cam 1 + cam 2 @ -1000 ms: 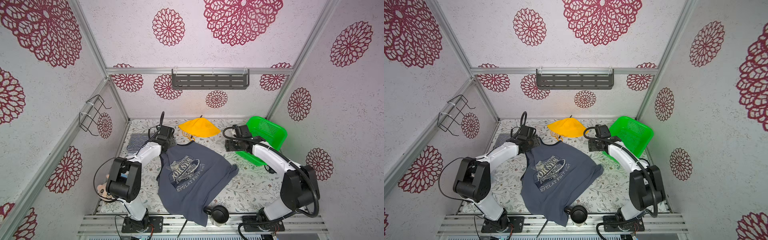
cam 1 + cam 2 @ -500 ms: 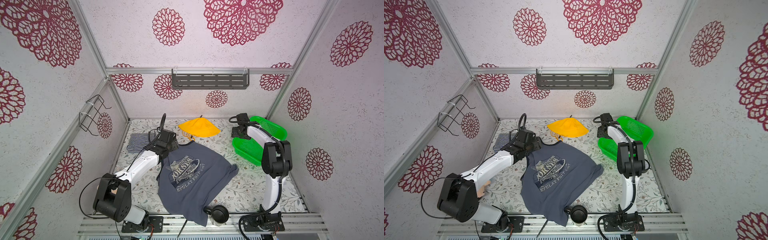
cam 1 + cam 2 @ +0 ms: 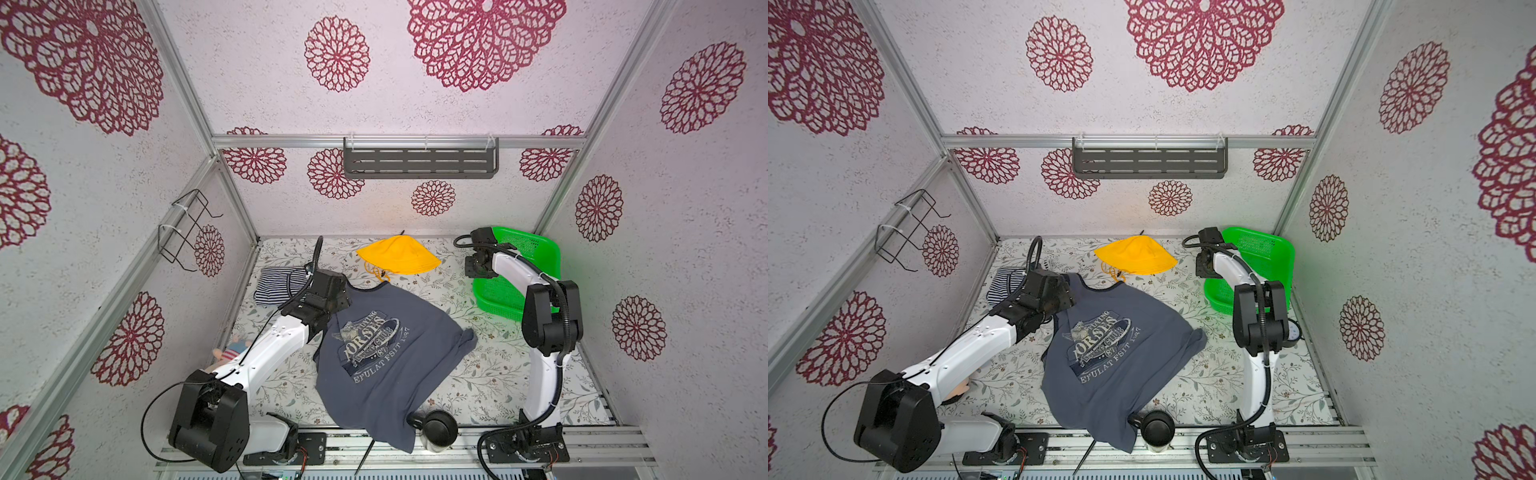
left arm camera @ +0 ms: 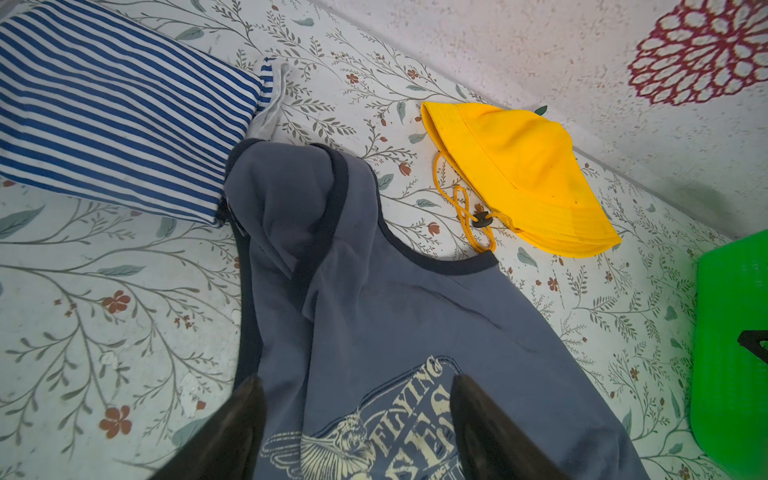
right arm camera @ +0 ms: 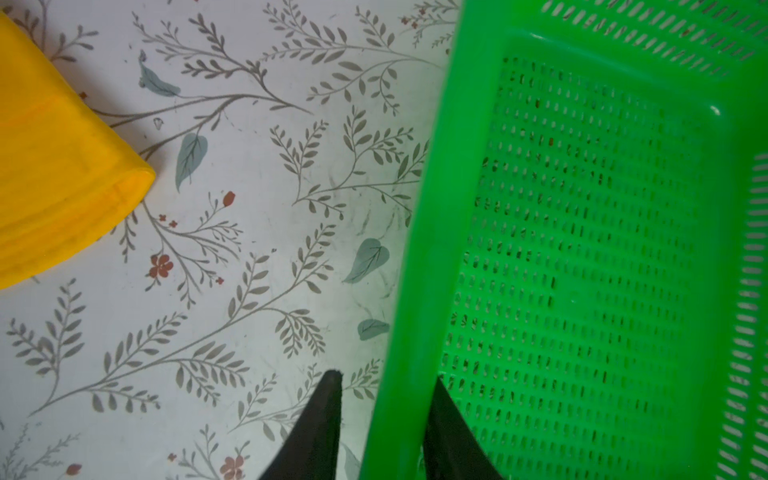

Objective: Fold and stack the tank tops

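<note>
Little but the arms' posture and the basket's position is changed from a second ago: the right gripper is carried slightly toward the far edge, the left gripper is drawn slightly back, and no cloth is shifted.

The grey top is spread, print up, across the middle of the tabletop, its hem hung over the front edge beside a black cup. One shoulder is bunched against the striped top, which is kept folded in the far left corner, probably as the base of the stack.

The left jaws are held spread above the grey top's chest, nothing pinched, seemingly so that the bunched shoulder can be taken and straightened before folding.

The right jaws are set astride the rim of the basket in the far right corner, one finger inside and one outside. Whether the rim is already pinched cannot be told. The basket is probably meant to be moved. The hat is left at the far edge.
</note>
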